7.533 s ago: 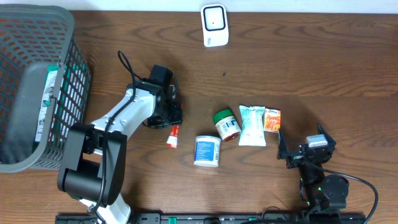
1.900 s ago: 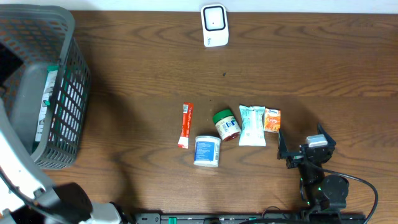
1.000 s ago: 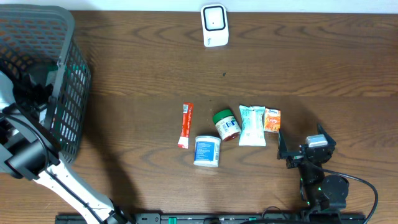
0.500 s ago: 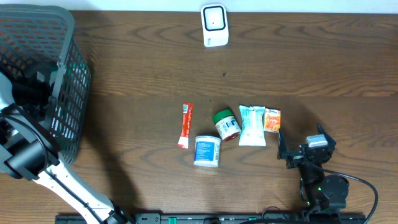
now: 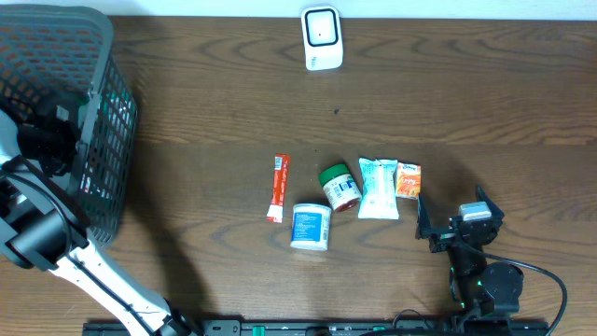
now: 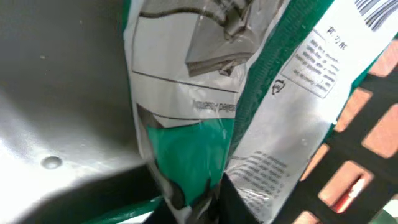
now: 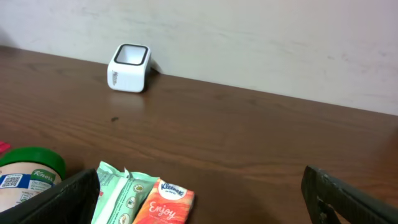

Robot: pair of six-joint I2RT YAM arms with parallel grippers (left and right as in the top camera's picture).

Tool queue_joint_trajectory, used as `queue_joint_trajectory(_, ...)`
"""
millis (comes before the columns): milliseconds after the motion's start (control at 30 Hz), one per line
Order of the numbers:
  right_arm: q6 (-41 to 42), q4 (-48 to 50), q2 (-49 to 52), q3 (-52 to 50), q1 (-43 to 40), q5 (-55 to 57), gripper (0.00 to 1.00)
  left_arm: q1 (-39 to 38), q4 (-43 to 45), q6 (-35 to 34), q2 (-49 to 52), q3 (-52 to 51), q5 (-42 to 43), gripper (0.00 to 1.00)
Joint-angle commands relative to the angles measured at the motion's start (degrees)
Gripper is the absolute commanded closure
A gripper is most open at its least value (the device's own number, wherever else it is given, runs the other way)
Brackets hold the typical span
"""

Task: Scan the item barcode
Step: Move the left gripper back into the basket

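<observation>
Left claw (image 5: 51, 138) is down inside the grey mesh basket (image 5: 107, 140) at the counter's (image 5: 448, 93) far left; you see it clenched on the packet (image 6: 205, 106), with crinkled film pinched at the dark fingertips low in the left wrist view.

The packet: glossy plastic film in white and green; a grey printed picture on its upper white panel, a line of small text across the middle, a solid green block below; a long white back strip runs diagonally with fine print and a recycling mark; a barcode (image 6: 373, 9) shows at the strip's upper right corner, cut off by the frame edge. The packet lies against the basket's smooth grey floor (image 6: 62, 93) on one side and its dark lattice wall on the other; from overhead it is mostly hidden behind the arm and the mesh.

Right claw (image 5: 452, 217) sits low at the counter's near right, fingers spread wide, gripping nothing.

The white scanner (image 5: 322, 37) stands at the far edge of the counter, well apart from the basket.

In a loose row mid-counter: a red stick sachet (image 5: 278, 187); a white tub (image 5: 311, 226) on its side; a green-lidded jar (image 5: 340, 187); a green-and-white tissue pack (image 5: 379, 187); an orange tissue pack (image 5: 408, 179) touching it, just ahead of the right claw.
</observation>
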Motion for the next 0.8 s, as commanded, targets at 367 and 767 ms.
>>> queue_joint_trajectory(367, 0.81, -0.17, -0.15, -0.04, 0.31, -0.26, 0.01, 2.03, 2.75, -8.85, -16.31, 8.17, 3.91, 0.93)
queue_joint_trajectory(767, 0.81, -0.17, -0.15, -0.04, 0.31, -0.26, 0.01, 2.71, 9.77, -21.00, -41.90, 8.17, -2.58, 0.93)
